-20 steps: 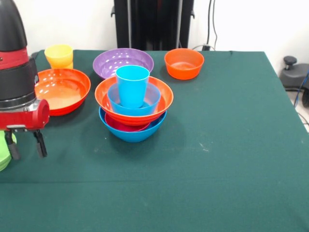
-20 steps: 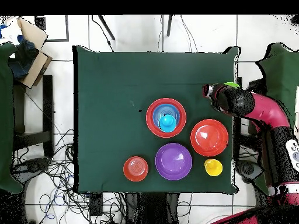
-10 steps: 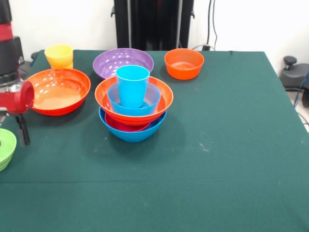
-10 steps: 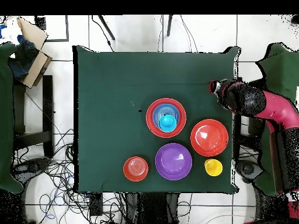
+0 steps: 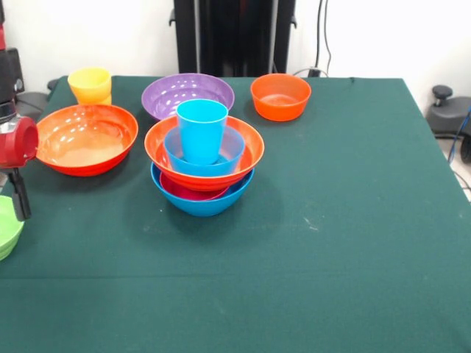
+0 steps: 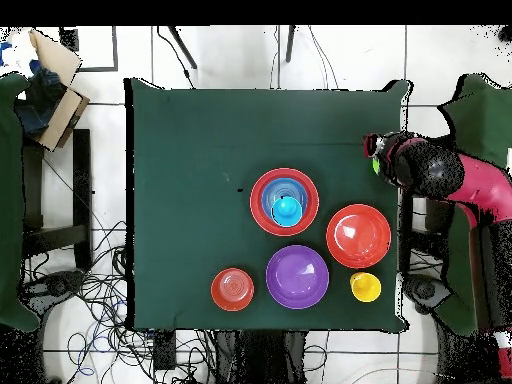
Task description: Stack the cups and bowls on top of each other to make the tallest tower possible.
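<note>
A dark green tablecloth (image 5: pixel 353 243) covers the table, spreading away from the pincer (image 5: pixel 18 200), which hangs at its edge. In the overhead view, an open cardboard box (image 6: pixel 52 75) sits on the white tiled floor (image 6: pixel 100 100), well apart from the pincer and across the table from it. Black cables (image 6: pixel 95 290) lie tangled on the floor on that same far side. In the front view, a grey wheeled base (image 5: pixel 449 114) stands beyond the table's opposite edge.

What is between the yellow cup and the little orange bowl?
The purple bowl sits between the yellow cup and the small orange bowl, along the back row. Both views show it.
</note>
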Action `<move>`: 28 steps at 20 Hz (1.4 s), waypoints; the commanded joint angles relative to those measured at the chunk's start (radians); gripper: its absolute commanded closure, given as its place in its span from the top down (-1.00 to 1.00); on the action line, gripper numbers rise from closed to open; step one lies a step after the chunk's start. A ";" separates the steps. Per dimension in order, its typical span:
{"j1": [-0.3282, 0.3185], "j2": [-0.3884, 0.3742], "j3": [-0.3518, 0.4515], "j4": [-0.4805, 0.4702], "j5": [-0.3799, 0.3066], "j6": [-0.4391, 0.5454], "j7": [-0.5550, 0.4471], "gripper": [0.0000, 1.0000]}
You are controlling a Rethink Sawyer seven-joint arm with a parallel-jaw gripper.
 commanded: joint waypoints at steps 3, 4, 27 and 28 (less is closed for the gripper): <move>-0.056 0.088 0.074 -0.116 -0.048 0.153 -0.517 1.00; -0.060 0.091 0.078 -0.124 -0.048 0.161 -0.528 1.00; -0.001 0.125 0.027 -0.093 -0.110 0.005 -0.413 1.00; 0.003 0.131 0.025 -0.096 -0.115 -0.004 -0.410 1.00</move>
